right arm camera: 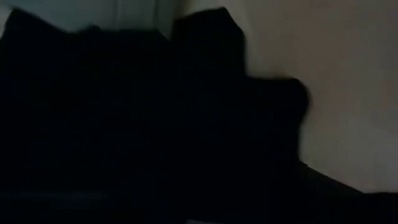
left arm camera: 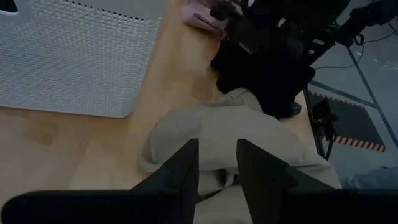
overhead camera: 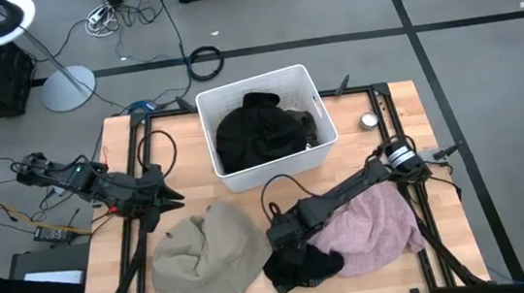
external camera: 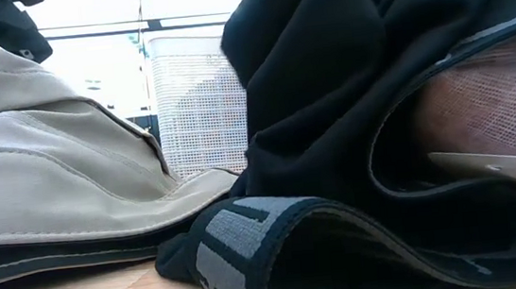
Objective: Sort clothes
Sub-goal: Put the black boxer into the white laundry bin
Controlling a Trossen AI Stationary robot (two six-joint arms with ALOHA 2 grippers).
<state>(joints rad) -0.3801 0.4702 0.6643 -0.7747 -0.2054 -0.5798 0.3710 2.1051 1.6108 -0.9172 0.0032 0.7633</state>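
High view: right gripper (overhead camera: 284, 245) on black garment (overhead camera: 299, 265).

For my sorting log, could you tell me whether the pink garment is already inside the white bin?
No, the pink garment lies on the table beside the right arm, outside the white bin, which holds only dark clothing.

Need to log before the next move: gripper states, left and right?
Left gripper: open, empty, above the beige garment.
Right gripper: down on the black garment; cannot tell.
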